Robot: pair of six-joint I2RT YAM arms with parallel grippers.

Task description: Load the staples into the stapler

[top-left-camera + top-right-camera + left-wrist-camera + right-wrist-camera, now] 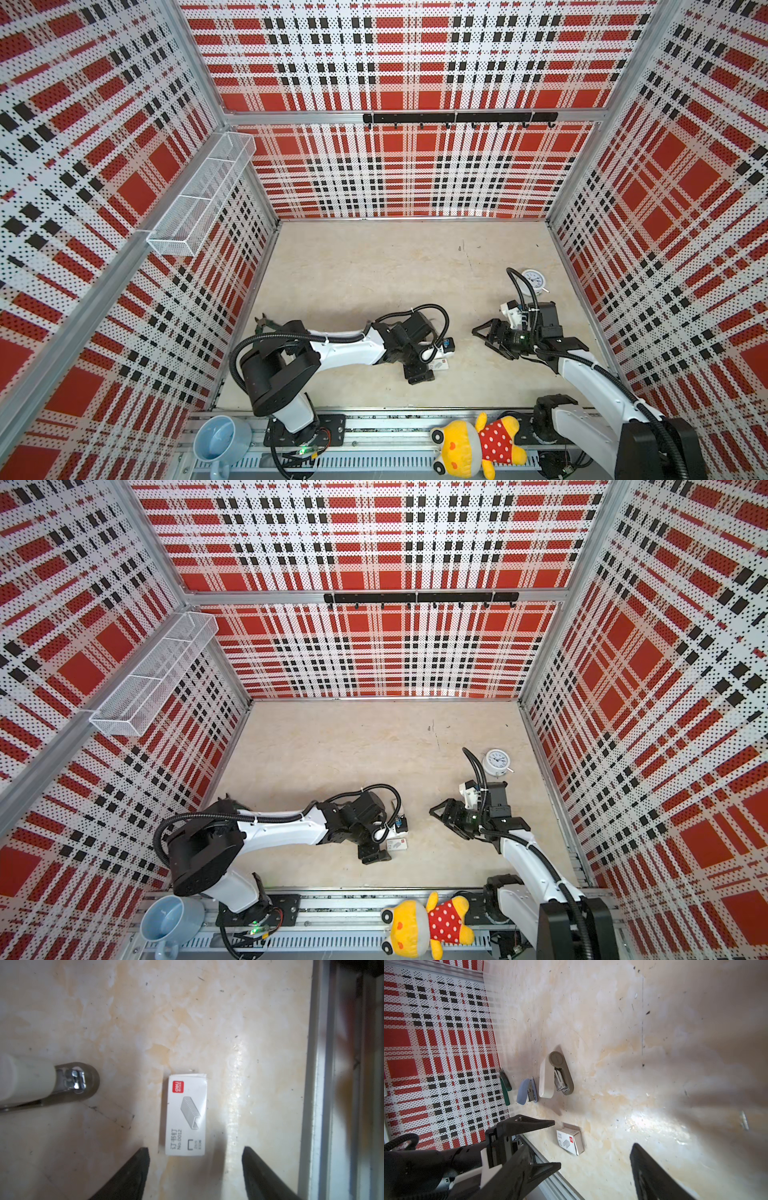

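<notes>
left pincer [195,1148] gapes before white sleeve [186,1114] printed "no.0012".

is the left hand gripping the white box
No, the left hand stands open around one end of the box, with a clear gap on each side.

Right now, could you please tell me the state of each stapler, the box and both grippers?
Blue stapler: upright, shut.
Beige stapler: upright, open.
Box: flat, print up, not gripped.
Left gripper: open, empty, over box.
Right gripper: open, empty.
</notes>
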